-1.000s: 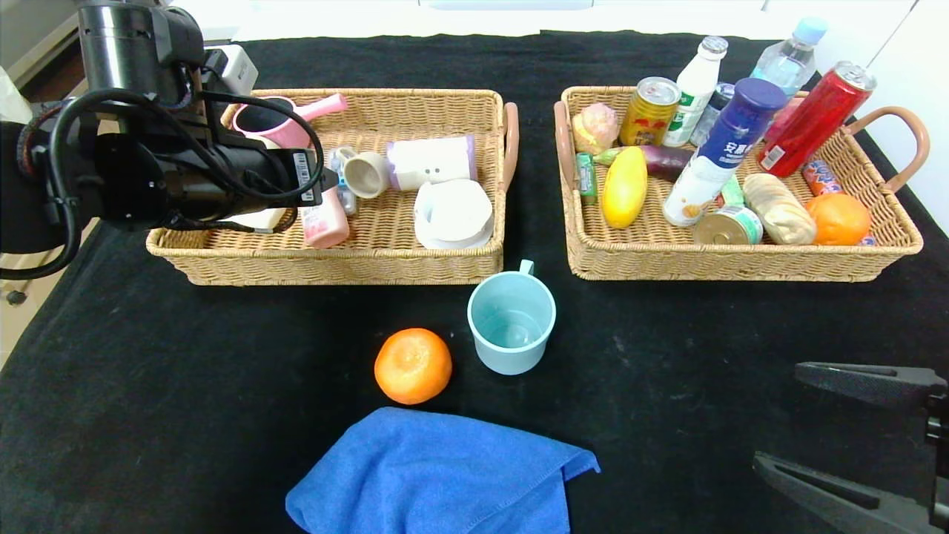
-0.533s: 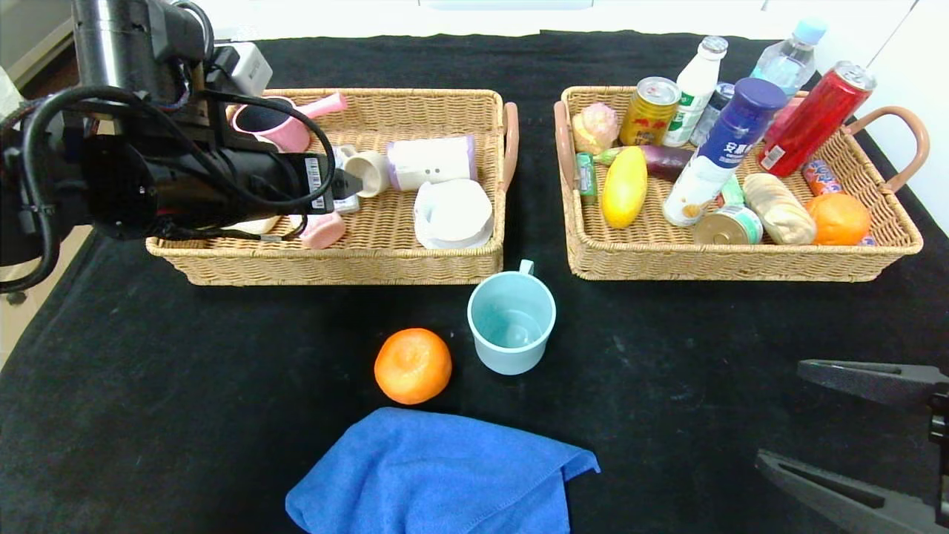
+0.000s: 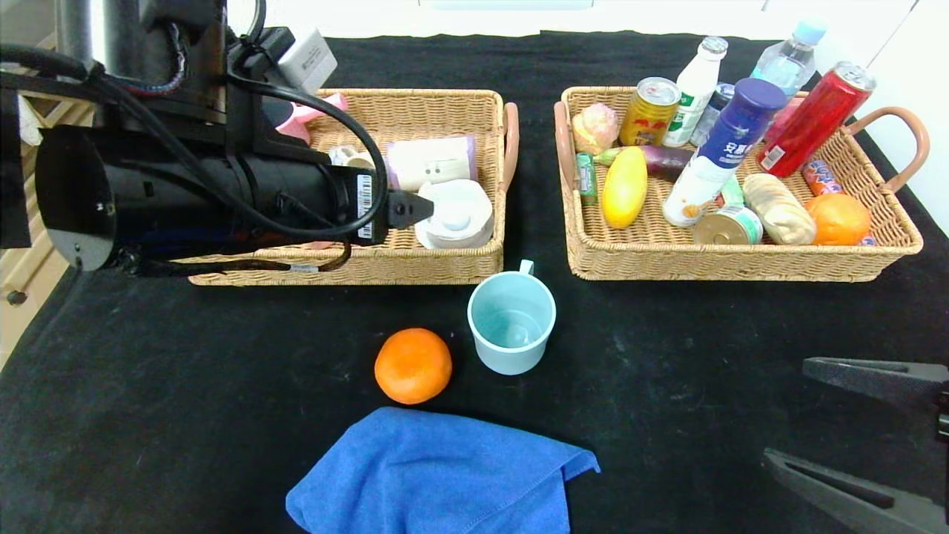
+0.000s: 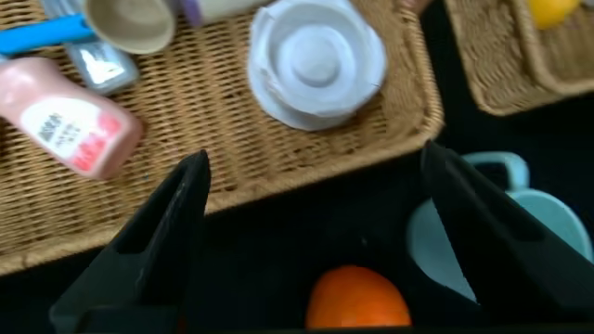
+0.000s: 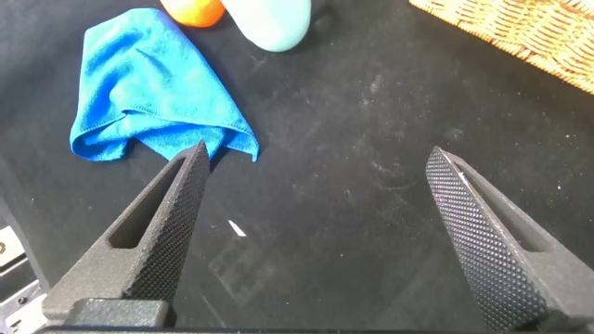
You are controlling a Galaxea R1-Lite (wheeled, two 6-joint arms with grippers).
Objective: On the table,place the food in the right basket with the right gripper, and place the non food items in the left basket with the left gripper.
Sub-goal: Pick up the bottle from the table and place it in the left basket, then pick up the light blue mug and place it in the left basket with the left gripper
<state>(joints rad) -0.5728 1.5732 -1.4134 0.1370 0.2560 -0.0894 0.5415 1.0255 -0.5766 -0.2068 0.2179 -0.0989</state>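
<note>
Head view: on the black-clothed table [image 3: 185, 386] three loose items are seen in front of the baskets. The round orange fruit [image 3: 413, 366] sits just beside the pale teal handled mug [image 3: 511, 320], which stands upright with its handle turned toward the baskets. The crumpled blue cloth towel [image 3: 437, 478] lies close to the fruit, at the table's near edge.

The small pink bottle with white cap [image 4: 65, 127] is seen in the left wrist view lying on its side inside the left basket [image 3: 445, 259], a tan woven wicker tray with brown loop handles, alongside a round white lid [image 3: 454, 213] and a beige cup [image 4: 130, 20]. The left gripper [image 4: 311, 199] is held above the near rim of that basket, its black pointed jaws spread wide with nothing between them.

The white-and-blue bottle with dark-blue cap [image 3: 723, 148] leans in the right basket [image 3: 741, 263], a matching wicker tray, among a red can [image 3: 812, 119], a yellow fruit [image 3: 624, 185] and a second orange fruit [image 3: 838, 219].

The right gripper [image 3: 864, 437] is parked low at the right near corner over bare cloth, its jaws likewise spread apart and empty.
</note>
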